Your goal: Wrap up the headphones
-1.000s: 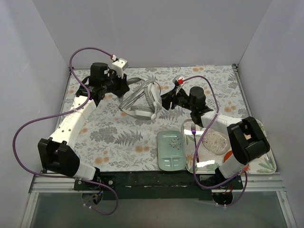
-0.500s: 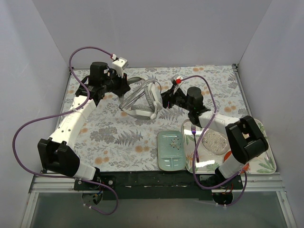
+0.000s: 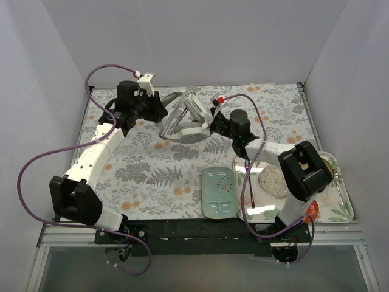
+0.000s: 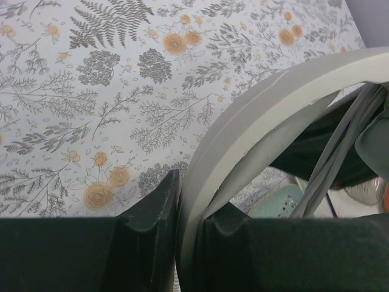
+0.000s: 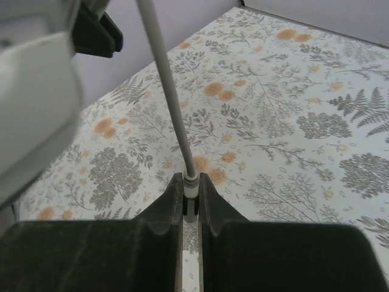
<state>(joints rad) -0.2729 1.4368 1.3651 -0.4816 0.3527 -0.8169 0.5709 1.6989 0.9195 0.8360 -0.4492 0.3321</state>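
Note:
The white-and-grey headphones (image 3: 185,118) are held up at the back middle of the floral table. My left gripper (image 3: 159,111) is shut on their wide headband (image 4: 255,128), which passes between its jaws in the left wrist view. The thin grey cord (image 4: 340,152) runs across the headband in several strands. My right gripper (image 3: 213,126) is just right of the headphones and is shut on the cord's small plug (image 5: 191,185). The cord (image 5: 164,79) rises from the plug up and to the left in the right wrist view.
A pale green dish (image 3: 218,191) lies at the near middle. A floral tray (image 3: 340,210) with a purple fork (image 3: 248,176), a clear lid and a red item sits at the near right. Grey walls enclose the table.
My left gripper has stayed in about the same place, holding the headphones up. My right gripper has swung left, closer to the headphones, with the plug.

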